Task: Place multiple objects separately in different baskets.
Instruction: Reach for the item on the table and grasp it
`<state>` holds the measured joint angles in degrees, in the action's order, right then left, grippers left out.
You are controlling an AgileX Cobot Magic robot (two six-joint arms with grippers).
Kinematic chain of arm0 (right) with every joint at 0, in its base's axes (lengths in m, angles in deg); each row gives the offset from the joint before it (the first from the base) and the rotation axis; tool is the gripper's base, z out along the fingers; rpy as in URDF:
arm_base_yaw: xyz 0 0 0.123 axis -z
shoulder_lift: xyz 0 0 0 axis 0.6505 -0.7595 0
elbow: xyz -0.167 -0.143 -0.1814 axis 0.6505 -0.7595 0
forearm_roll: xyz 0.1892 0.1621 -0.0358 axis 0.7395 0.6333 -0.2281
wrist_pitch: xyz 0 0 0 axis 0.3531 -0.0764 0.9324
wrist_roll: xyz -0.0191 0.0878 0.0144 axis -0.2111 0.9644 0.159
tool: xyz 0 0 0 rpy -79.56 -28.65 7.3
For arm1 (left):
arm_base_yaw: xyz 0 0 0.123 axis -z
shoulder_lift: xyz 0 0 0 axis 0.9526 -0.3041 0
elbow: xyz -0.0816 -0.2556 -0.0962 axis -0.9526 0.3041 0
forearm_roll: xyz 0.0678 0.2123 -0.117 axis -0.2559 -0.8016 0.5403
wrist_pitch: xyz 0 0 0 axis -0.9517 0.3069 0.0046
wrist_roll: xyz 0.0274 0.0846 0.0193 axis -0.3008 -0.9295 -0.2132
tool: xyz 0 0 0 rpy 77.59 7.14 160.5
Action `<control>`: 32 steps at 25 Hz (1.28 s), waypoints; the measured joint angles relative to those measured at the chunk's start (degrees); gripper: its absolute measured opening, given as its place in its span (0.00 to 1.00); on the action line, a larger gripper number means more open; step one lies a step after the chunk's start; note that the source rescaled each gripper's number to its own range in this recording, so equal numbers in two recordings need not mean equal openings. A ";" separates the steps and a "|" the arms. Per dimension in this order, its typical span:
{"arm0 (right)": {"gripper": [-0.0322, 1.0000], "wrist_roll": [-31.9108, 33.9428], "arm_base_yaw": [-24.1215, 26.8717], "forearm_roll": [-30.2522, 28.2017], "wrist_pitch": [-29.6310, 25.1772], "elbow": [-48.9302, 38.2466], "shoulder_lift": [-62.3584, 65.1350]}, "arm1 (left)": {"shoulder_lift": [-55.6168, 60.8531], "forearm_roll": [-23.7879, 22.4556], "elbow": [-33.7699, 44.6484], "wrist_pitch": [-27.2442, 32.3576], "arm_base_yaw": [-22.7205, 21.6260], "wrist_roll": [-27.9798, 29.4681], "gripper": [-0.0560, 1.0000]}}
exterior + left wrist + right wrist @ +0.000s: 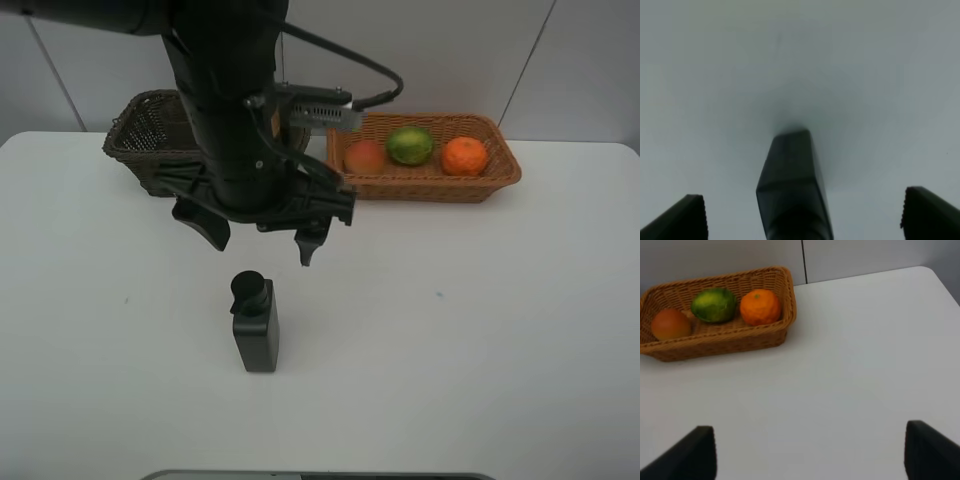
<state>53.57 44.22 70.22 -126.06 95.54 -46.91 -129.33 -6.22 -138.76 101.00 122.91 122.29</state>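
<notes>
A black pump bottle (256, 326) stands on the white table, also showing in the left wrist view (792, 185). My left gripper (260, 243) hangs open just above and behind it, the fingers (677, 220) apart on either side of the bottle, not touching. The light tan basket (430, 190) at the back right holds the reddish-orange fruit (365, 156), the green fruit (410, 145) and the orange (465, 156). The dark brown basket (140, 125) stands at the back left, partly hidden by the arm. My right gripper (815, 455) is open and empty. The pink bottle and the cup are out of view.
The white table (480, 320) runs to a grey wall behind the baskets. In the right wrist view the tan basket (715, 342) with its three fruits sits far ahead of the gripper, and the table's right edge (940, 282) shows.
</notes>
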 joint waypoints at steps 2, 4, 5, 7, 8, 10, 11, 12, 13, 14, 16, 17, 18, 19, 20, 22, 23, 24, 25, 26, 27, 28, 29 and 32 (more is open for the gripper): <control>0.64 0.00 0.00 0.00 0.00 0.00 0.00 | 0.00 0.06 1.46 -0.12 0.09 0.59 1.00; 0.64 0.00 0.00 0.00 0.00 0.00 0.00 | 0.00 0.06 2.58 -0.17 0.09 1.20 1.00; 0.64 0.00 0.00 0.00 0.00 0.00 0.00 | 0.00 0.06 3.18 -0.17 0.09 1.51 1.00; 0.64 0.00 0.00 0.00 0.00 0.00 0.00 | 0.00 0.06 4.54 -0.81 0.09 1.77 1.00; 0.64 0.00 0.00 0.00 0.00 0.00 0.00 | 0.00 0.11 5.39 -1.58 0.09 1.85 1.00; 0.64 0.00 0.00 0.00 0.00 0.00 0.00 | 0.00 0.17 7.14 -3.46 0.09 1.90 1.00; 0.64 0.00 0.00 0.00 0.00 0.00 0.00 | 0.00 0.29 8.14 -4.41 0.09 1.90 1.00; 0.64 0.00 0.00 0.00 0.00 0.00 0.00 | 0.00 0.44 9.12 -5.61 0.09 1.90 1.00; 0.64 0.00 0.00 0.00 0.00 0.00 0.00 | 0.00 0.57 10.09 -6.97 0.09 1.97 1.00; 0.64 0.00 0.00 0.00 0.00 0.00 0.00 | 0.00 0.86 10.89 -8.19 0.09 2.01 1.00; 0.64 0.00 0.00 0.00 0.00 0.00 0.00 | 0.02 1.38 12.60 -10.94 0.09 2.04 1.00; 0.64 0.00 0.00 0.00 0.00 0.00 0.00 | 0.02 1.50 13.21 -12.22 0.09 2.04 1.00; 0.64 0.00 0.00 0.00 0.00 0.00 0.00 | 0.02 1.70 13.89 -13.28 0.09 2.08 1.00; 0.64 0.00 0.00 0.00 0.00 0.00 0.00 | 0.02 1.70 14.49 -14.33 0.09 2.08 1.00; 0.64 0.00 0.00 0.00 0.00 0.00 0.00 | 0.02 1.70 15.04 -15.24 0.09 2.08 1.00; 0.64 0.00 0.00 0.00 0.00 0.00 0.00 | 0.02 1.71 15.77 -16.46 0.09 2.08 1.00; 0.64 0.00 0.00 0.00 0.00 0.00 0.00 | 0.02 1.76 15.97 -16.86 0.09 2.08 1.00; 0.64 0.00 0.00 0.00 0.00 0.00 0.00 | 0.02 1.76 16.15 -17.19 0.09 2.08 1.00; 0.64 0.00 0.00 0.00 0.00 0.00 0.00 | 0.02 1.76 16.21 -17.31 0.09 2.08 0.99; 0.64 0.00 0.00 0.00 0.00 0.00 0.00 | 0.02 1.77 16.21 -17.44 0.09 2.08 0.97; 0.64 0.00 0.00 0.00 0.00 0.00 0.00 | 0.02 1.82 16.21 -17.53 0.09 2.08 0.93; 0.64 0.00 0.00 0.00 0.00 0.00 0.00 | 0.02 1.88 16.21 -17.57 0.09 2.08 0.87; 0.64 0.00 0.00 0.00 0.00 0.00 0.00 | 0.02 1.88 16.21 -17.57 0.09 2.08 0.79; 0.64 0.00 0.00 0.00 0.00 0.00 0.00 | 0.02 2.00 16.21 -17.73 0.09 2.02 0.55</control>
<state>53.57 44.22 70.22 -126.06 95.54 -46.91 -129.31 -4.21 -122.54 83.27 123.00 124.31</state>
